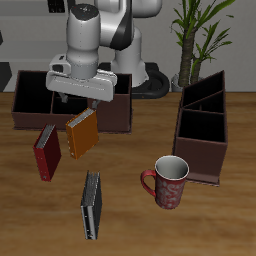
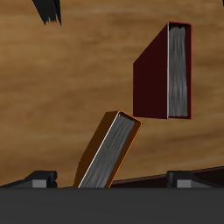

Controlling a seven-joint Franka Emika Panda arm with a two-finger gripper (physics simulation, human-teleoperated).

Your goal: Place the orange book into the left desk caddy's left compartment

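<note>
The orange book (image 1: 82, 134) stands upright, turned at an angle, on the table in front of the wide caddy; in the wrist view its pale page edges (image 2: 110, 154) run slantwise between my fingers. My gripper (image 1: 78, 105) (image 2: 112, 181) hangs just above the book's upper end, open, and its two fingers (image 2: 40, 179) stand wide apart on either side without touching the book. The left desk caddy (image 1: 204, 135) is the wide dark maroon box behind the orange book. Its left compartment (image 1: 205, 97) is the large open one at its left end.
A red book (image 1: 46, 152) (image 2: 163, 73) stands beside the orange one. A dark grey book (image 1: 91, 205) lies nearer the front edge. A red patterned mug (image 1: 168, 182) sits in front of the right desk caddy. The wide maroon caddy (image 1: 30, 100) stands behind my gripper.
</note>
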